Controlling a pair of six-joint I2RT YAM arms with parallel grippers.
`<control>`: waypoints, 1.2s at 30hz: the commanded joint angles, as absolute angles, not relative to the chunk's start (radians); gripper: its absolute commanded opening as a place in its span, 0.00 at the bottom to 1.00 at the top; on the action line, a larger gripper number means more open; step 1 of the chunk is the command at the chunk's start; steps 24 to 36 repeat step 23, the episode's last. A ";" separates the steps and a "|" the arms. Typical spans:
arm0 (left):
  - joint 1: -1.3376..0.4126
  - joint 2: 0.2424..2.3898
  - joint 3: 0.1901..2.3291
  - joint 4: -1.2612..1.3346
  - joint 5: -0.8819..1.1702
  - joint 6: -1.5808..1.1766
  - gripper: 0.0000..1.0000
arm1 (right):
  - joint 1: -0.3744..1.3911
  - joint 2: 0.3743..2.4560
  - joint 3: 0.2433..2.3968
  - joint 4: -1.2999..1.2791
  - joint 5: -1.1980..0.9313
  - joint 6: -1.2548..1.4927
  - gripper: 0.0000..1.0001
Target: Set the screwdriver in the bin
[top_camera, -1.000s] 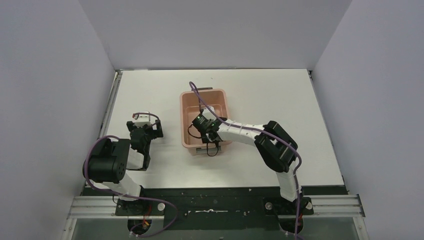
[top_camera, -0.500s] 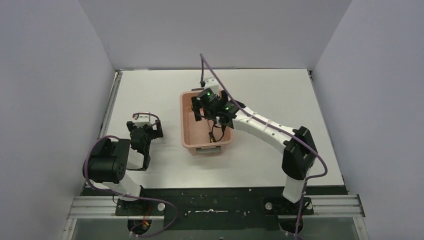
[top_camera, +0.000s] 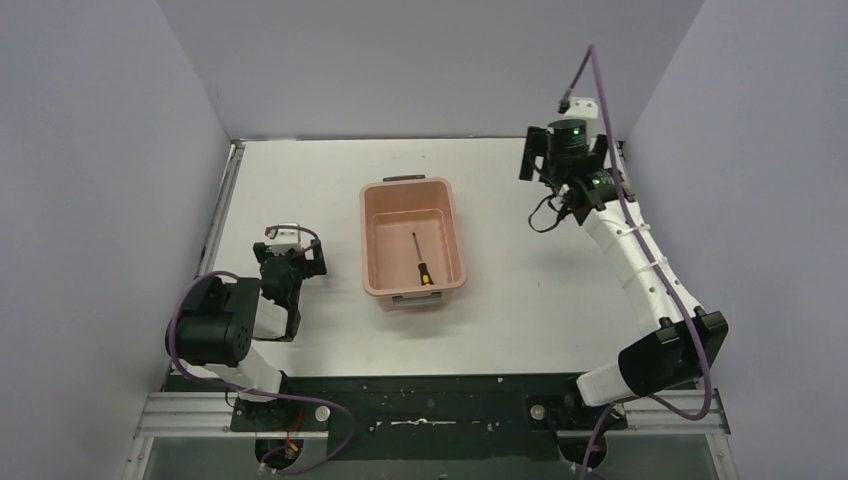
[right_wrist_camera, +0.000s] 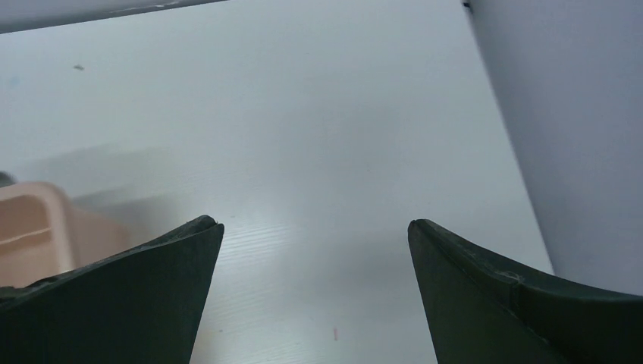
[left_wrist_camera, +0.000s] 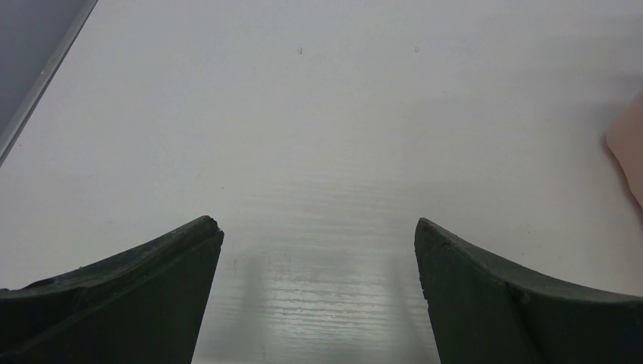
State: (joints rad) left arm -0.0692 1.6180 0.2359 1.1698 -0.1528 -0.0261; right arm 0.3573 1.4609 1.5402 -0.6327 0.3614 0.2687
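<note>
Lying inside the bin at the middle of the worktop, the screwdriver is listed handle toward the near edge; right gripper is seen wide open by the far right corner, left gripper open near the left edge.

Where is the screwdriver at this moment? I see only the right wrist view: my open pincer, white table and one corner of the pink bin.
Observer: The screwdriver lies flat on the floor of the bin, with its handle toward the arms.
Operator: Is my right pincer above the bin?
Observer: No. In the top view the right pincer hangs apart from it, near the far right corner of the table.
Operator: And the left pincer?
Observer: The left pincer is open with nothing in it, over the table to the left of the bin.
</note>
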 commanded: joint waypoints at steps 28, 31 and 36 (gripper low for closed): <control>-0.067 1.610 0.253 1.209 -0.154 -0.032 0.97 | 0.011 1.395 1.462 -0.706 0.348 0.264 1.00; -0.067 1.610 0.253 1.209 -0.154 -0.032 0.97 | 0.011 1.395 1.462 -0.706 0.348 0.264 1.00; -0.067 1.610 0.253 1.209 -0.154 -0.032 0.97 | 0.011 1.395 1.462 -0.706 0.348 0.264 1.00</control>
